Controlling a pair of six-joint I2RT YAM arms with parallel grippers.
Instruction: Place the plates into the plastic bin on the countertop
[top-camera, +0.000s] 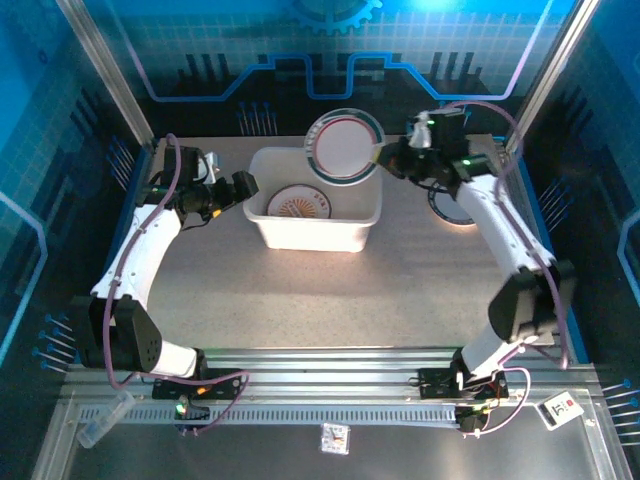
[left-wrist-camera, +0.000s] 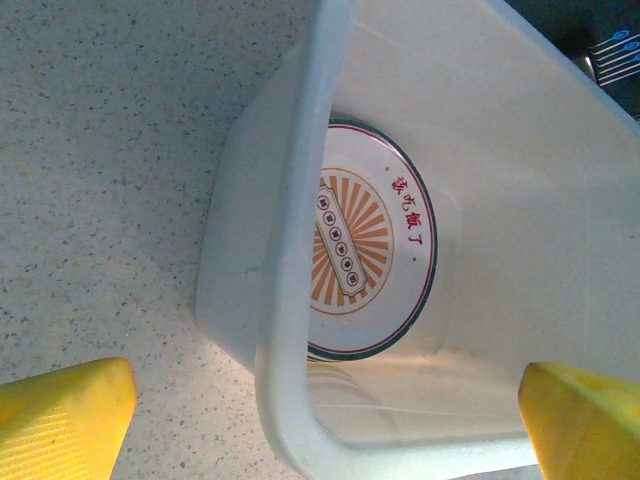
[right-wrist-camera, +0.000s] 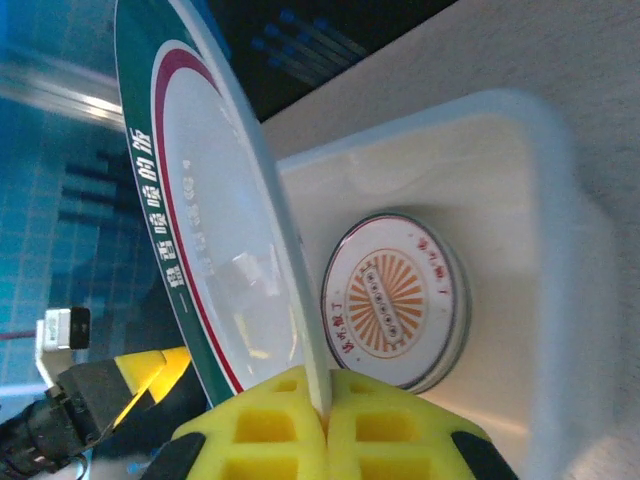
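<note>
Edgewise, plate (right-wrist-camera: 205, 230) sits pinched in right hand (right-wrist-camera: 322, 412).

The countertop (top-camera: 330, 290) in front of the plastic bin (top-camera: 300, 236) lies bare between the two arms, free for passage; the bin's left wall stands just before the left gripper (top-camera: 247, 186), and its rim runs between that gripper's wide-spread fingers (left-wrist-camera: 60, 420). Above the bin's far right corner the tilted plate (top-camera: 344, 146) clamped in the right gripper (top-camera: 385, 157) blocks the way down; inside, the sunburst plate (top-camera: 298, 204) covers the floor's left part, the right part bare; a third plate (top-camera: 452, 212) lies under the right arm.
</note>
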